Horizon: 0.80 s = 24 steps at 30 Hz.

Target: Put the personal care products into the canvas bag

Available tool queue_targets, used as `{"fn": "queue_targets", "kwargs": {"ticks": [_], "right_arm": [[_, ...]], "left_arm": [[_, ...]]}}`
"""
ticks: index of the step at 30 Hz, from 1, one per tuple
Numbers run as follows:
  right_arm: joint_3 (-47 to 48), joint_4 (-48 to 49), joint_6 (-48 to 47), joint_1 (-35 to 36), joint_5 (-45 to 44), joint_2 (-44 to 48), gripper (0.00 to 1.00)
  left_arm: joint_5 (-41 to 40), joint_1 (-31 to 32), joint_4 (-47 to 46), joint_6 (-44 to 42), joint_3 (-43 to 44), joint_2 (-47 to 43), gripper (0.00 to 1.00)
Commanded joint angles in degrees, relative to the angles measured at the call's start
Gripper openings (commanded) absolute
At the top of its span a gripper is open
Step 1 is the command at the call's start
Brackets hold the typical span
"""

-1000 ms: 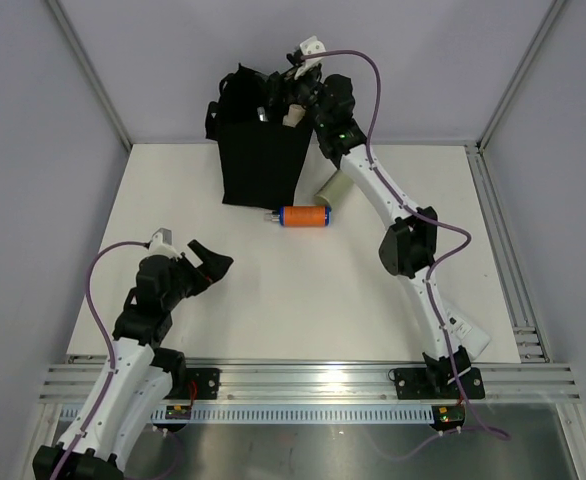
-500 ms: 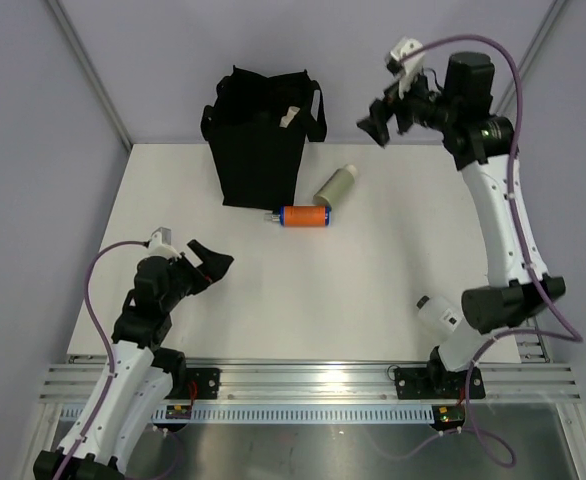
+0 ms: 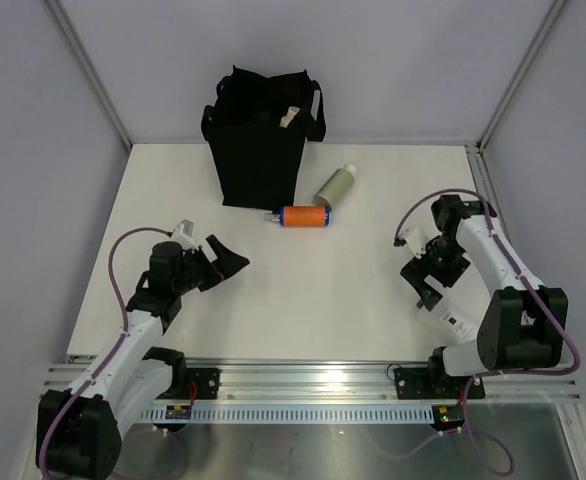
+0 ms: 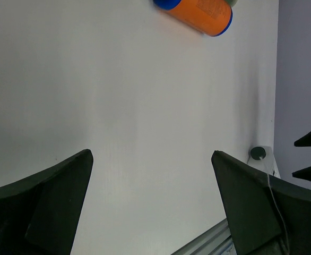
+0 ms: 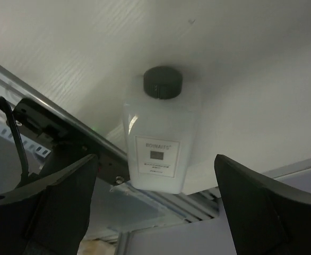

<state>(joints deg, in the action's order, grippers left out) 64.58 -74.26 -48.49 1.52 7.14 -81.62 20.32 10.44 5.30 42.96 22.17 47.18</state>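
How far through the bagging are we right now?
Done: a cream item pokes from the mouth of the canvas bag; the rest of its contents are hidden. In hand: nothing; the right gripper is open over the white bottle, and the left gripper is open and empty. Left: that bottle, plus the orange bottle and sage green bottle lying beside the bag.

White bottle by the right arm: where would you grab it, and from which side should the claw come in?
Probably best to take the white bottle across its flat-sided body, just below the dark cap, coming straight down from above. It lies label up at the table's near edge, so its two long sides are free. The open right gripper hangs over it, a finger toward each side.
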Motion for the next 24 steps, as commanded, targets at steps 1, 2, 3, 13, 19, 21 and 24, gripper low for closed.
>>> {"fn": "queue_targets", "kwargs": {"ticks": [1,2,3,13,19,21,24], "right_arm": [[-4.80,-1.43,3.48,0.50,-6.78,0.77,0.99],[-5.77,0.41,4.53,0.59,-8.52,0.42,0.99],[-7.08,0.78,4.89,0.76,-8.54,-0.63,1.00],[-12.37,9.56,8.76,3.93,-11.44,-6.70,0.99],[-14.65,13.25,11.22,7.09,-13.64,-11.09,1.00],[-15.09,13.61,12.19,8.32,-13.64,-12.50,1.00],[-15.53,15.02,13.24,9.64,-14.43,-13.91,0.99]], "left_arm": [[6.40,-0.24,-7.84,-1.39,2.44,2.64,0.99],[7.53,-0.24,-8.46,-1.13,2.35,3.26,0.99],[7.89,-0.24,-9.33,-0.69,2.43,3.79,0.99],[9.83,-0.24,-11.89,0.02,2.52,6.79,0.99],[9.92,-0.24,-13.21,0.19,2.44,8.10,0.99],[10.18,-0.24,-13.47,0.37,2.52,8.54,0.99],[10.18,-0.24,-14.00,0.46,2.52,9.33,0.99]]}}
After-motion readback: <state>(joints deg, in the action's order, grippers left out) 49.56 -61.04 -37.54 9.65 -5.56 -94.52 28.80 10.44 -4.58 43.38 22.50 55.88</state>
